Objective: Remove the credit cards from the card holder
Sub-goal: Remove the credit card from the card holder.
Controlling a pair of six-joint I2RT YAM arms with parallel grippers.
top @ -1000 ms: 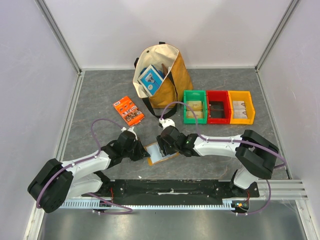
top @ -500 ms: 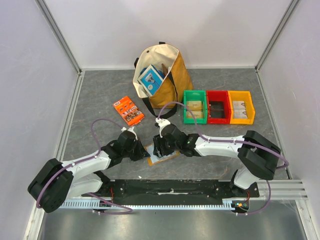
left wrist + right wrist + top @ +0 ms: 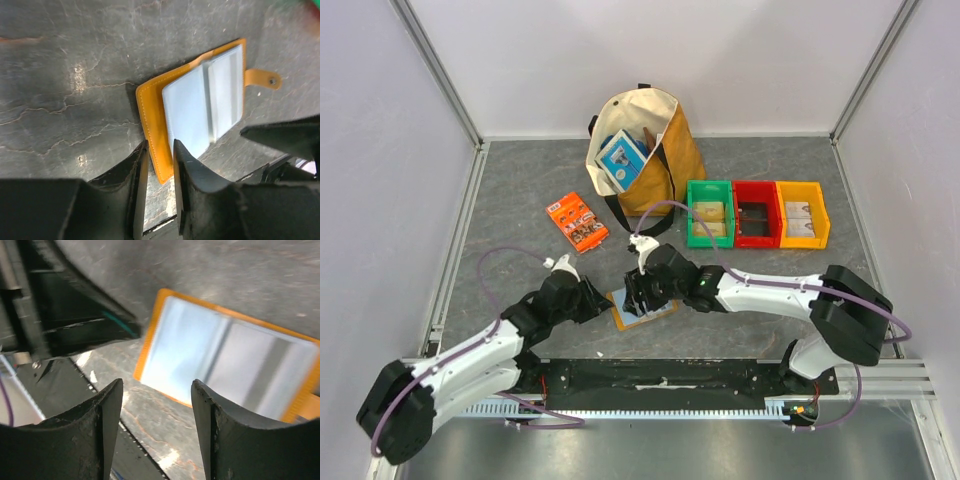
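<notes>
The card holder [image 3: 642, 308] lies open and flat on the grey table, orange-tan with pale blue-grey pockets. In the left wrist view it [image 3: 200, 100] shows its closing tab [image 3: 262, 78] at the right. My left gripper [image 3: 603, 303] is at its left edge. The jaws stand a narrow gap apart [image 3: 159, 150], with the holder's orange corner between them and table showing in the gap. My right gripper [image 3: 638, 290] hovers open over the holder's near edge [image 3: 157, 405], above the holder [image 3: 225, 360], holding nothing. No credit card shows apart from the pockets.
A tan tote bag [image 3: 645, 150] with a blue-and-white box stands behind. An orange printed packet [image 3: 577, 221] lies to the left. Green [image 3: 710, 212], red [image 3: 756, 213] and yellow [image 3: 802, 213] bins stand at the right. The black base rail [image 3: 650, 375] runs just in front of the holder.
My left arm has drawn its elbow back toward the base while its gripper stayed at the holder's edge. My right gripper has shifted left over the holder, which has stayed as it lay.
</notes>
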